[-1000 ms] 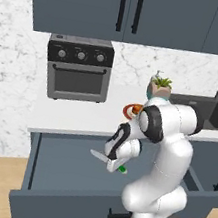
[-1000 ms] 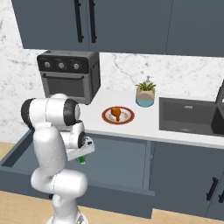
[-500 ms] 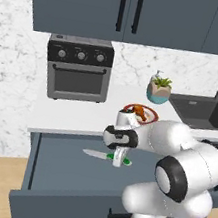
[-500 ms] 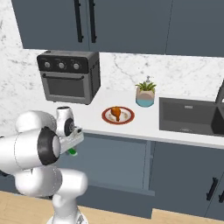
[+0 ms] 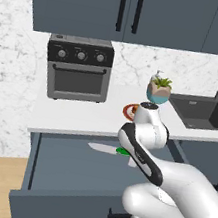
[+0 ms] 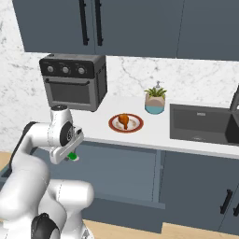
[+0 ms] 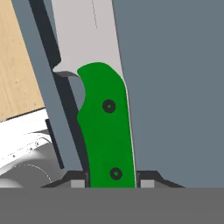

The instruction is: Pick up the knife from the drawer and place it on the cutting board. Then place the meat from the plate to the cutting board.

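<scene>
**Knife lifted, swinging out over the drawer**

My fingers (image 7: 78, 183) are clamped on the green handle of the knife (image 7: 105, 127). Over the last second my arm has swung round and the knife has gone with it; it now hangs blade-out above the open drawer (image 5: 69, 170), clear of the floor. Step 1 is half done, I judge. The meat (image 6: 123, 120) sits on the plate (image 6: 135, 127); I cannot see the board.
</scene>
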Controlling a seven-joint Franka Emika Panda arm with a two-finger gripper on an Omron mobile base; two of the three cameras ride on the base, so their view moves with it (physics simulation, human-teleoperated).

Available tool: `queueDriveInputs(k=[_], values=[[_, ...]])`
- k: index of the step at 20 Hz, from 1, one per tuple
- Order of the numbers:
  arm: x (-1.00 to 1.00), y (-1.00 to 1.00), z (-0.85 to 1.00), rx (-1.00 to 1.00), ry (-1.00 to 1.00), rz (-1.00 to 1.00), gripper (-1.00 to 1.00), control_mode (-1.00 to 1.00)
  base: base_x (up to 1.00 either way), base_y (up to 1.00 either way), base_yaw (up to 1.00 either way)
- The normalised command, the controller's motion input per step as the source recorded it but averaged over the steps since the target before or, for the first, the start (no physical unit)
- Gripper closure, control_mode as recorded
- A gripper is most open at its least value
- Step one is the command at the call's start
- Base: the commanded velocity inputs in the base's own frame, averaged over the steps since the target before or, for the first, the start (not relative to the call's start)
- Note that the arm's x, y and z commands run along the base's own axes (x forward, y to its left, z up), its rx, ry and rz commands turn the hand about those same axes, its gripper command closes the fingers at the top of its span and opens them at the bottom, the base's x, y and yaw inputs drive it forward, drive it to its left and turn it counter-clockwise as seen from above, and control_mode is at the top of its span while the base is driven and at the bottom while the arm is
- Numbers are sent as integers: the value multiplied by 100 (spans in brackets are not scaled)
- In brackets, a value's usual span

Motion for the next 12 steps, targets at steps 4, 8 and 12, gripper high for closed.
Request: queueDriveInputs(k=[4,8,12], values=[[-3,-26,96,2,-12,6,100,-100,0,0,0],[0,-3,87,0,-4,1,100,-100,0,0,0],[0,0,57,0,0,0,100,-100,0,0,0]])
